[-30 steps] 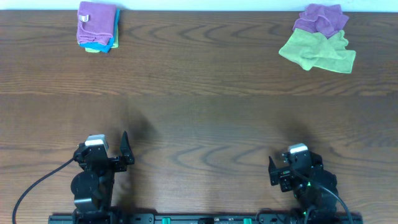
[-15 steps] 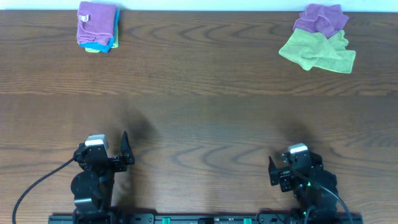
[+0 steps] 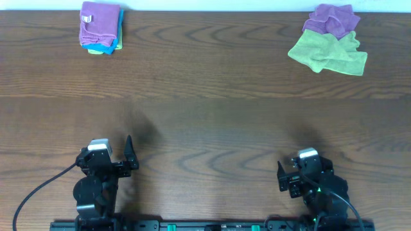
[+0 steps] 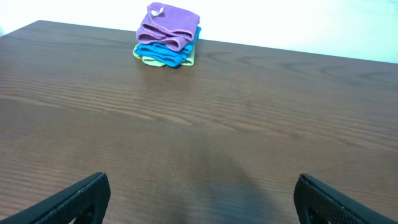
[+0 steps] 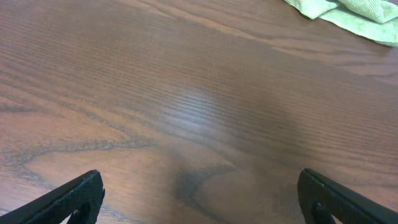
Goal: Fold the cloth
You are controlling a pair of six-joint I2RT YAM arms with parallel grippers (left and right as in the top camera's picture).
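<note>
Overhead view: both arms sit parked at the near edge of the table [image 3: 205, 96]. The left gripper [image 3: 106, 154] and right gripper [image 3: 306, 164] both have their jaws spread wide with nothing in them. The cloth [image 3: 99, 22], the lilac one with the little white tag, is way off at the far left edge. It's folded and sits on top of a small stack with a bright blue cloth [image 3: 117, 37] under it. Over at the far right there's a second purple cloth [image 3: 331, 19], crumpled, overlapping a light-green cloth [image 3: 327, 52] that's lying loose.

Left wrist view: the two fingertips [image 4: 81, 196] show at the bottom corners, well apart, with just bare wood between them. The cloth [image 4: 169, 25] is far ahead on its stack, tag up at the back edge.

Right wrist view: same deal, fingertips [image 5: 74, 196] wide apart over bare wood. Only a corner of the green cloth [image 5: 348, 9] peeks in at the top right.
</note>
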